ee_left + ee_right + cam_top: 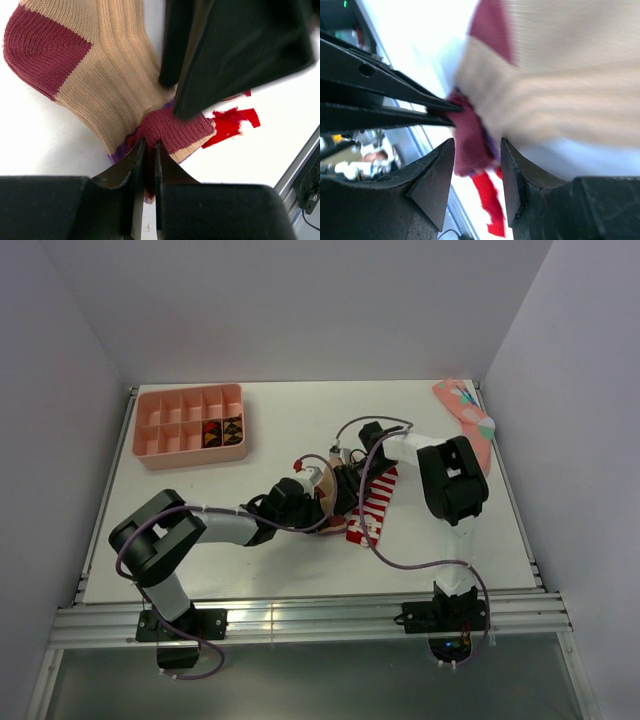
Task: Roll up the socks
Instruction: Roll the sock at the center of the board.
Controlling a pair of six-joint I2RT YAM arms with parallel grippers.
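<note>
The tan sock (pixel 110 70) with a dark red heel and purple-edged cuff lies in the middle of the table (pixel 320 490). My left gripper (pixel 149 146) is shut on its dark red cuff end (pixel 170 127). The red-and-white striped sock (pixel 375 505) lies flat just right of it; a red bit (pixel 230 122) shows in the left wrist view. My right gripper (pixel 477 150) is open, its jaws on either side of the same cuff end (pixel 470 140), right next to the left fingers (pixel 395 95). In the top view both grippers meet over the tan sock (pixel 340 490).
A pink divided tray (pixel 190 425) stands at the back left with small dark items in two cells. A pink patterned sock (pixel 468 420) lies at the back right by the wall. The metal rail (pixel 310 620) runs along the near table edge.
</note>
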